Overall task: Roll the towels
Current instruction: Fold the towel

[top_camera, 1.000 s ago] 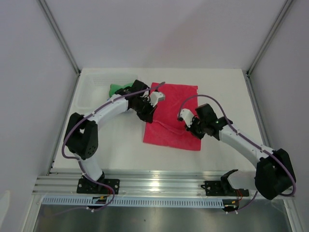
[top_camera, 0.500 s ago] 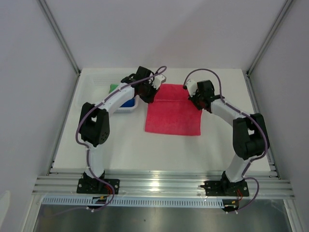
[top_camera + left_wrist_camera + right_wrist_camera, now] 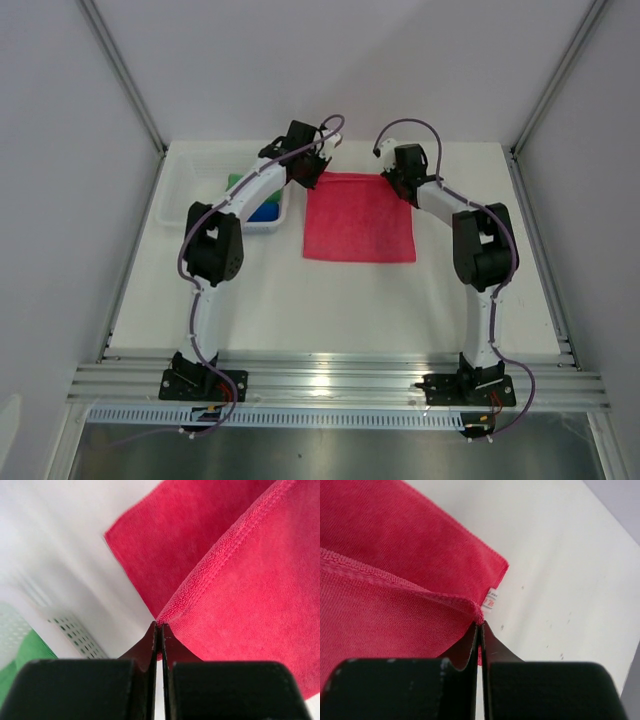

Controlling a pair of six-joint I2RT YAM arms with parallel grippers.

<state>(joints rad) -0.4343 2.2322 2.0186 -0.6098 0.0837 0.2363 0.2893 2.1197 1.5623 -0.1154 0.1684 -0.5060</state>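
The pink towel [image 3: 360,220] lies doubled over in the middle of the table, its top layer's hem held up at the far edge. My left gripper [image 3: 314,172] is shut on the far left corner [image 3: 167,614] of the top layer. My right gripper [image 3: 402,183] is shut on the far right corner [image 3: 475,609]. In both wrist views the lower layer [image 3: 165,540] lies flat beyond the pinched hem, and in the right one a small white tag [image 3: 491,599] shows at its edge. The green towel [image 3: 235,182] and the blue towel [image 3: 266,212] sit in the white basket [image 3: 185,195].
The white basket stands at the far left of the table, just left of my left arm, and its perforated wall [image 3: 75,630] shows in the left wrist view. Both arms are stretched out toward the back wall. A metal rail [image 3: 330,380] runs along the near edge.
Both grippers have carried the pink towel's corners from mid-table to the far edge, folding it over itself. The arms have stretched out, uncovering the basket.
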